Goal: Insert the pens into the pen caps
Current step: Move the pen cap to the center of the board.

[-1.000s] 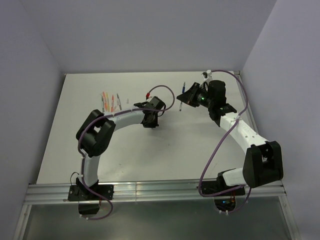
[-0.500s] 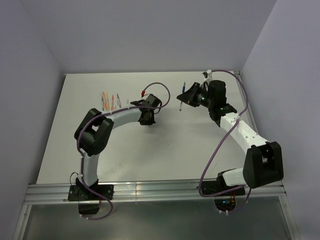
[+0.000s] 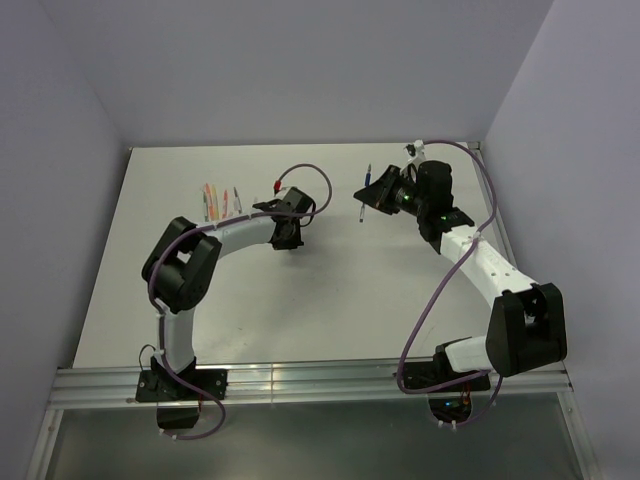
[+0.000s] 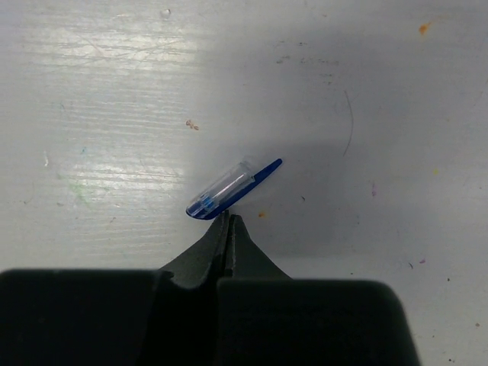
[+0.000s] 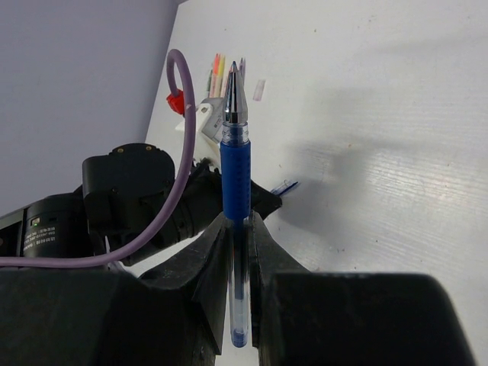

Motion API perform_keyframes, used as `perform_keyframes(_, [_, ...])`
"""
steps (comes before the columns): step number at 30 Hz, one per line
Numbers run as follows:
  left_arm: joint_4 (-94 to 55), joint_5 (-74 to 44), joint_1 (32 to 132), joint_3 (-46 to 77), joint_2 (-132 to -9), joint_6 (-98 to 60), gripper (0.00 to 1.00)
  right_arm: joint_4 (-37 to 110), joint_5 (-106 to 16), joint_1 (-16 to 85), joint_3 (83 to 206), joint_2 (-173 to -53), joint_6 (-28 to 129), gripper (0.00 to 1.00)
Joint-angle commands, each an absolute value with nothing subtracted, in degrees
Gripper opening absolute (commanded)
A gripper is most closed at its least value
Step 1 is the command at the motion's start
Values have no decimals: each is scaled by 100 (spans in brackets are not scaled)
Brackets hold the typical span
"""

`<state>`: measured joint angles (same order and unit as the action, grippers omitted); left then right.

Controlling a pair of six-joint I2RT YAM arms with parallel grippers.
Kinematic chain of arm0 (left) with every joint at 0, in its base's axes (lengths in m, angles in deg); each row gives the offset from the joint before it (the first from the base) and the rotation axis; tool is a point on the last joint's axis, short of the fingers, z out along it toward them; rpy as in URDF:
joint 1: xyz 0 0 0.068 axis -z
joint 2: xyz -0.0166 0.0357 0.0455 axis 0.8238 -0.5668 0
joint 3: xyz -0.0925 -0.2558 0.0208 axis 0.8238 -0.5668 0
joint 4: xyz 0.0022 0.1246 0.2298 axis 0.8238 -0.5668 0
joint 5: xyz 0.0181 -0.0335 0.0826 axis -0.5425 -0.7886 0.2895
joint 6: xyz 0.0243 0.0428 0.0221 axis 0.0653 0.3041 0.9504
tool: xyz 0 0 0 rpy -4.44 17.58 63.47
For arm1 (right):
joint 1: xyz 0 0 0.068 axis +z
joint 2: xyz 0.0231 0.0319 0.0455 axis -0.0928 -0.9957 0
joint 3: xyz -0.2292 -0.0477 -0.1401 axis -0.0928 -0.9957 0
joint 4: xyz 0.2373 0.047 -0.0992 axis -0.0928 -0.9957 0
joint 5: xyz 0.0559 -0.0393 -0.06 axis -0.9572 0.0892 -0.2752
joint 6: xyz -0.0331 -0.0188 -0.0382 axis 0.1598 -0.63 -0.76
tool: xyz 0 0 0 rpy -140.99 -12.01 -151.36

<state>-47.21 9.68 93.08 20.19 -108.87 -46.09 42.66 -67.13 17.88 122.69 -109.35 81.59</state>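
The left gripper [image 4: 229, 226] is pressing its fingers together with nothing seen between them. The blue pen cap [image 4: 227, 188] is lying on the table [image 4: 381, 91] right at their tips at 12 o'clock, slanting from 8 to 2 o'clock in the left wrist view. The right gripper [image 5: 238, 229], at about 2 o'clock from the left one in the top view, is clamping the blue pen [image 5: 235, 164] by its barrel with the tip pointing to 12 o'clock in its own view, while the other pens [image 3: 220, 203] are lying bunched at about 10 o'clock from the left gripper, well apart.
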Motion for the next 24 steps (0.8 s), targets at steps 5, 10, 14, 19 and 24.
perform_keyframes(5, [-5123, 1121, 9203, 1810, -10842, -4512, 0, 4536, -6730, 1745, 12215, -10746, 8151, 0])
perform_keyframes(10, [-5123, 1130, 9124, 1872, -10895, -4521, 0, 4545, -6738, 1736, 12224, -10755, 8152, 0])
perform_keyframes(14, [-5149, 1173, 9037, 1986, -10956, -4512, 0, 4536, -6738, 1736, 12215, -10755, 8143, 0])
perform_keyframes(19, [-5184, 1156, 8940, 2126, -11018, -4477, 0, 4536, -6729, 1736, 12224, -10755, 8143, 0])
perform_keyframes(24, [-5220, 1173, 8896, 2364, -11176, -4424, 0, 4518, -6703, 1745, 12224, -10746, 8134, 0])
